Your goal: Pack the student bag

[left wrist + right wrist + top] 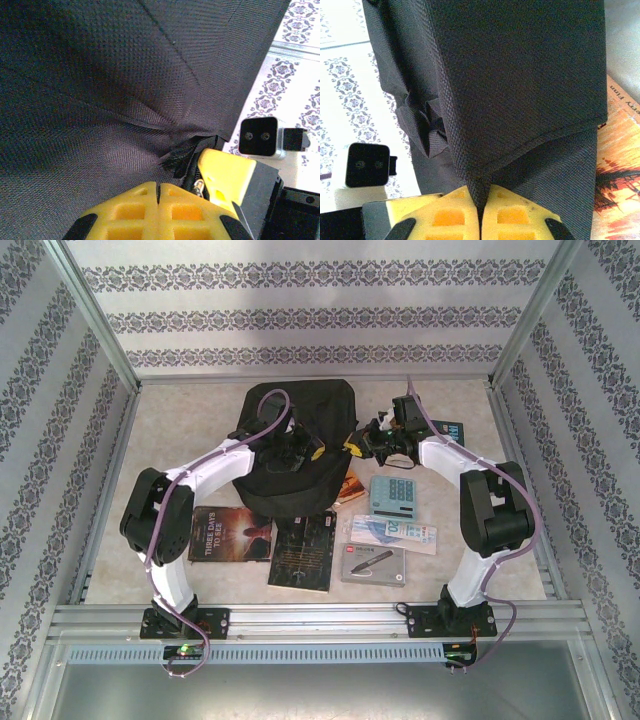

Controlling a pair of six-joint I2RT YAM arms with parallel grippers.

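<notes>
The student bag [295,430], black woven fabric, lies at the table's middle back. My left gripper [298,452] rests on its upper face. In the left wrist view its yellow fingertips [159,192] are shut tight against the bag's cloth [110,100], which creases toward them. A metal zipper pull [199,187] shows just to their right. My right gripper [362,445] is at the bag's right side, close to the left one. Its tips [481,200] are shut on a raised fold of the bag [510,90]. A webbing loop [427,127] hangs at the left.
In front of the bag lie two dark books [230,535] [303,550], a grey case with a pen [373,563], a flat packet [393,532] and a blue calculator [393,496]. An orange-covered book [620,170] pokes out from under the bag's right edge. Another book [452,430] lies far right.
</notes>
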